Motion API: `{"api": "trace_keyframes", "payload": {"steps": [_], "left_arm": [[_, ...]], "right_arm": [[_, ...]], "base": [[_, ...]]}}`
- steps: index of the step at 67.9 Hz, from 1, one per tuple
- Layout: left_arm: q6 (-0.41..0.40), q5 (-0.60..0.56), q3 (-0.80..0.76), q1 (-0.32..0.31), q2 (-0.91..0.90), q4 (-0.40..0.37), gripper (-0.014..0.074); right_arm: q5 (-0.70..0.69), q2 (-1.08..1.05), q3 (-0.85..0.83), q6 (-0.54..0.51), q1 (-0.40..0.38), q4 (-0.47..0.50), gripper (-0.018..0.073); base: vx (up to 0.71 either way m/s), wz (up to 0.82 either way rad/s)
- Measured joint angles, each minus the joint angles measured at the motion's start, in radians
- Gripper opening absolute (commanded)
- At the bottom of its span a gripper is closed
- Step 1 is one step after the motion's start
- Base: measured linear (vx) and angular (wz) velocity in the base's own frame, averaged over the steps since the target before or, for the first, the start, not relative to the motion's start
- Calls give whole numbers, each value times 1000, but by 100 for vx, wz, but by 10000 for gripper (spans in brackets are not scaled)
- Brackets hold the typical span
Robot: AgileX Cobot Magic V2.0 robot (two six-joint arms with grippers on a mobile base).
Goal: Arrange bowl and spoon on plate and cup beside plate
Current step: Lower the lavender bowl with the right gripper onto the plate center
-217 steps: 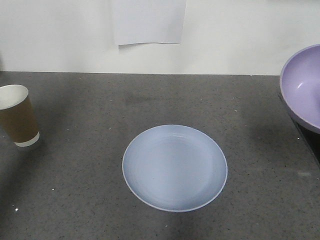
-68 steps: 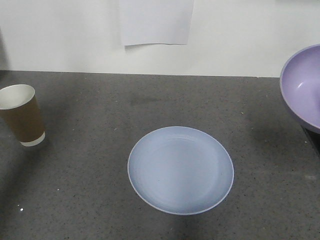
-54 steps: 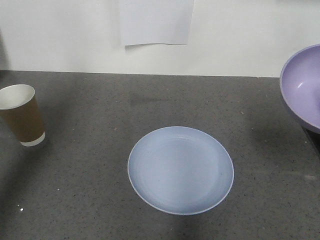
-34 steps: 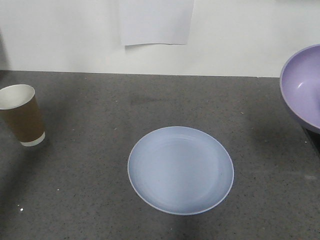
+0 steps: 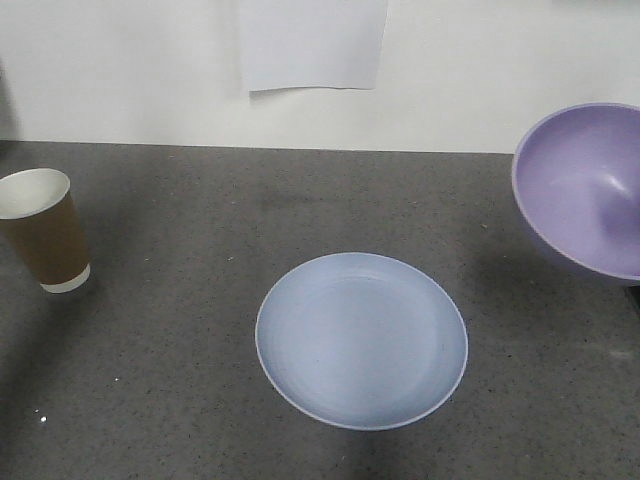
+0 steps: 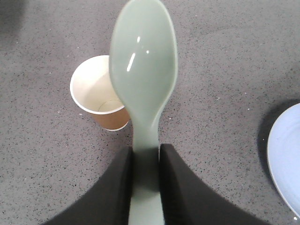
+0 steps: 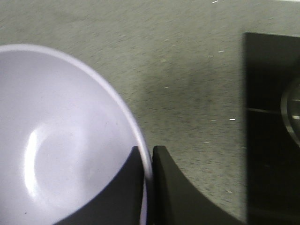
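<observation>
— So, how far along was the arrangement at this mark?
— Nothing set down yet, by my reading. Round pale blue shallow plate [image 5: 360,340] lay bare on the dark grey speckled countertop [image 5: 150,400]. Small lavender-purple plastic bowl [image 5: 585,190] was up off the counter at the right side, beyond the plate's rim, not over it. Brown paper cup [image 5: 45,240] with white rim stood upright at the left, well apart from the plate
— And the grippers?
— Right gripper [image 7: 147,152] was clamped on the bowl's rim, one finger inside the wall, one outside. Left gripper [image 6: 146,157] pinched the handle of the pale mint-green plastic spoon [image 6: 143,70]. Both loaded
— Which way did the spoon point?
— Long axis ran straight out from the jaws, in line with the fingers. Head led, handle tail sat back between them. Broad glossy face was turned to the wrist camera. In that view the head overlapped one side of the cup's rim, so I took it to hang above the cup. How high, I could not tell
— The bowl's attitude?
— Tilted, mouth turned toward the front camera and a little up, not level
— What remained?
— All three placings, as I judged it: bowl onto plate, spoon onto plate, cup brought beside it
</observation>
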Motion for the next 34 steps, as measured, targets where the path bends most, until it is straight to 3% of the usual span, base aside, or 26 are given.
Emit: {"api": "trace_keyframes", "payload": {"steps": [12,34], "left_arm": [[0,0,0,0,0,0,-6],[0,0,0,0,0,0,-6]], "right_arm": [[-2,90,0,-53,42,62,-3],[-103,288,0,-13,304,10,-3]], "base": [[0,0],[0,0]]}}
